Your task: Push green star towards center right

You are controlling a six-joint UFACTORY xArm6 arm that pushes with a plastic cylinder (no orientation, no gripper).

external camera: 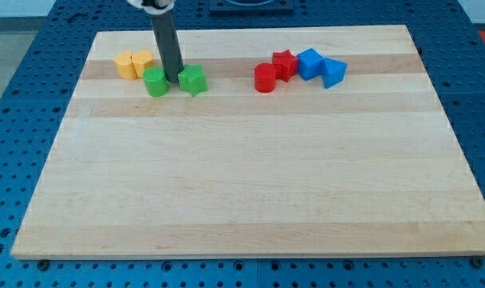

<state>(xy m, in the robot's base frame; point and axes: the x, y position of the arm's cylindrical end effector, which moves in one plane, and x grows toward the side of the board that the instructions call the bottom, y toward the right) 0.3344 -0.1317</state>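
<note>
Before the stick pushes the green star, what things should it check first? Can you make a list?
1. My tip on the star's left side: ok, between green round block and green star.
2. Tip touching the star: cannot tell.
3. Straight rightward path: not ok, red round block sits there.
4. Centre right of board free: ok.
5. Yellow blocks out of the way: ok.
</note>
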